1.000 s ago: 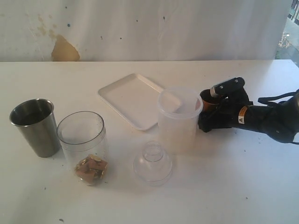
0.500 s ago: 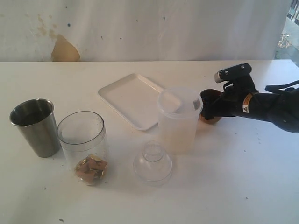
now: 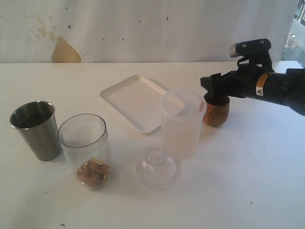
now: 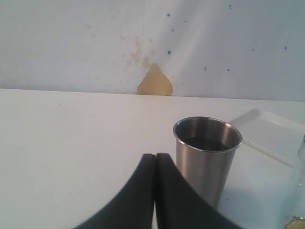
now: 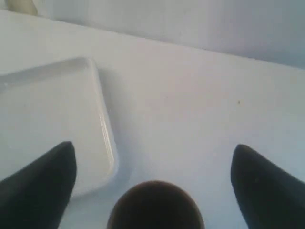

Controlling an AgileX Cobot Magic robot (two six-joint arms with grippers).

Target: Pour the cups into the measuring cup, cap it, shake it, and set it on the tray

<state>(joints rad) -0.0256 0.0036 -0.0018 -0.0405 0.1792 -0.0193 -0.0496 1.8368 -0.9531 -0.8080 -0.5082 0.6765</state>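
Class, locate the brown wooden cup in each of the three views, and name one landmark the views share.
Exterior view: the wooden cup stands right of the frosted tub, beneath the right gripper.
Left wrist view: not in it.
Right wrist view: its dark rim shows between the open gripper's fingers.
Shared landmark: the white tray, seen in all three.

small yellow-and-white sticker [image 3: 259, 90] on the right arm [image 3: 282, 88], print too small to read, no other legible lettering
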